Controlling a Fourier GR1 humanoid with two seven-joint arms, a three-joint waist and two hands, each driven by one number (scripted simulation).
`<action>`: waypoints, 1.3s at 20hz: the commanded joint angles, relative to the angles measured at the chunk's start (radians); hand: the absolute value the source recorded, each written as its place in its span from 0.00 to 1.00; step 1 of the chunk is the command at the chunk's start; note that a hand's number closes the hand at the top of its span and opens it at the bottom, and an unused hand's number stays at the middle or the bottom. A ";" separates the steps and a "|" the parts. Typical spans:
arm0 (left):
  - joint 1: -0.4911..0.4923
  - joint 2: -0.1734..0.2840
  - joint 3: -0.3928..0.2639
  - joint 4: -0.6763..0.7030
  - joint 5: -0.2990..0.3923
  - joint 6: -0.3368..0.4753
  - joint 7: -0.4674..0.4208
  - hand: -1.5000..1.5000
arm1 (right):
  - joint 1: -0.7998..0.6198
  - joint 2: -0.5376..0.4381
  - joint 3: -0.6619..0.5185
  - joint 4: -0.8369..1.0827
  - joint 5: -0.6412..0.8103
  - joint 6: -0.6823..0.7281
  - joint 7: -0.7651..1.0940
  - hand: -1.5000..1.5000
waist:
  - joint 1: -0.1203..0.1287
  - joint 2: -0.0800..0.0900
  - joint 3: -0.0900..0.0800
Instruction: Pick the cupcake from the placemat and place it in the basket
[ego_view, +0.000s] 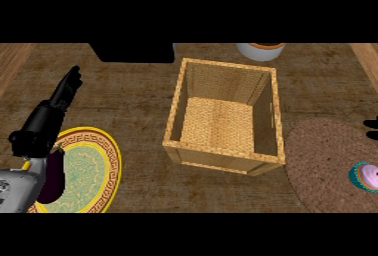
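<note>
Cupcake: sits on the brown placemat, far right edge.
Basket: nothing inside yet.
Left hand: open, holds nothing.
Right hand: only a tip shows, can't tell.
Risk: cupcake is half out of view, so a grab may miss or tip it.

A home kitchen: brown counter holding a wicker basket, patterned plate and woven placemat.

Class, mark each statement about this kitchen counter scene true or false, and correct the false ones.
1. The cupcake sits on the brown placemat. True.
2. The basket already holds the cupcake. False: nothing shows inside it.
3. An aubergine lies on the yellow patterned plate. True.
4. The left hand is curled round the cupcake. False: its fingers are straight, far from it.
5. The placemat lies left of the basket. False: it lies right.
</note>
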 joint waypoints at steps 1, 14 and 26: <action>0.003 -0.010 0.013 -0.009 -0.007 0.001 0.009 0.50 | 0.006 0.028 0.103 0.060 0.137 -0.019 -0.178 0.00 | 0.000 -0.001 0.000; -0.001 -0.034 0.042 0.017 -0.038 -0.045 0.000 0.50 | -0.094 0.171 0.379 0.332 0.502 -0.228 -0.272 0.00 | -0.007 -0.003 -0.001; 0.016 -0.082 0.088 0.042 -0.099 -0.062 -0.038 0.50 | -0.090 0.261 0.327 0.440 0.592 -0.320 -0.367 0.00 | -0.028 -0.008 -0.002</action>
